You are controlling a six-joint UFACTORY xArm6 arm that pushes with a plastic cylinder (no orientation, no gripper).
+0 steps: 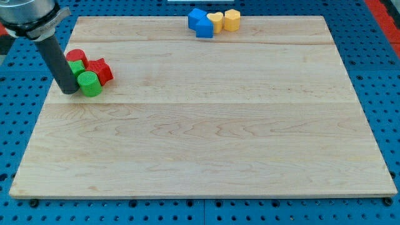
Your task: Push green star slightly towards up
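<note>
The green star lies near the board's left edge, partly hidden behind my rod. It is wedged between a red cylinder above it, a red star to its right and a green cylinder below it. My tip rests on the board just left of the green cylinder and below-left of the green star, touching or nearly touching them.
At the board's top edge sit two blue blocks, a yellow heart and a yellow hexagonal block. The wooden board lies on a blue pegboard; its left edge is close to my tip.
</note>
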